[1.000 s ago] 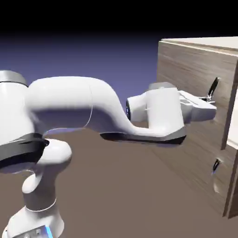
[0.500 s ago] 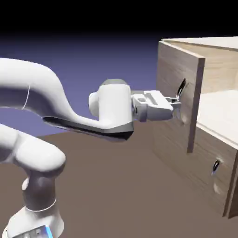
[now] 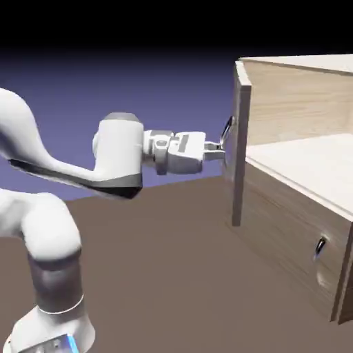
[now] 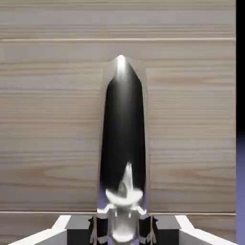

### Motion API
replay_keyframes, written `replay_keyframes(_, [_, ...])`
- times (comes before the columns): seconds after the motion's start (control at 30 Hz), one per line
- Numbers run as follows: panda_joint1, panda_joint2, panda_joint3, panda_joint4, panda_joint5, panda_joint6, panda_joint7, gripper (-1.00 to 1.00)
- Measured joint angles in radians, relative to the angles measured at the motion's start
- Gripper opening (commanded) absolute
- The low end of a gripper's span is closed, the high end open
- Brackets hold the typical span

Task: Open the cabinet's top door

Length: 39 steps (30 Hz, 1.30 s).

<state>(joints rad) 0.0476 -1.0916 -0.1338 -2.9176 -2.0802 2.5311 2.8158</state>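
The cabinet (image 3: 289,214) stands at the exterior view's right, and its pale cream interior (image 3: 303,162) lies exposed. Its top door (image 3: 240,148) is swung far out and shows almost edge-on. My gripper (image 3: 219,147) is shut on the door's dark bar handle (image 3: 227,127), with the arm stretched in level from the left. In the hand view the handle (image 4: 122,134) rises large and dark against the door's wood grain (image 4: 52,119). It sits between my fingertips (image 4: 99,226) at the bottom edge, where my gripper (image 4: 123,230) clamps it.
The lower panel carries a small dark handle (image 3: 320,247) and stays closed. Brown floor spreads in front of the cabinet. My arm's base (image 3: 48,303) rises at the lower left.
The top door has swung much further open, from slightly ajar to nearly edge-on. My hand has moved left with the handle still in its grip, and the arm has folded back.
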Motion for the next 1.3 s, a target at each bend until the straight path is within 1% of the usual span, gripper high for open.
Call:
replay_keyframes(0.17, [-0.009, -0.112, 0.119, -0.068, 0.218, -0.056, -0.113, -1.0])
replay_keyframes(0.33, [0.026, -0.207, 0.241, -0.116, 0.435, -0.145, -0.218, -1.0])
replay_keyframes(0.53, [0.112, -0.281, 0.416, -0.14, 0.697, -0.305, -0.311, -1.0])
replay_keyframes(0.7, [0.189, -0.283, 0.594, -0.114, 0.91, -0.473, -0.349, -1.0])
replay_keyframes(0.87, [0.221, -0.229, 0.775, -0.04, 1.098, -0.646, -0.353, -1.0])
replay_keyframes(1.0, [0.198, -0.161, 0.92, 0.058, 1.232, -0.785, -0.344, -1.0])
replay_keyframes(1.3, [-0.013, -0.021, 1.221, 0.372, 1.455, -1.084, -0.326, -1.0])
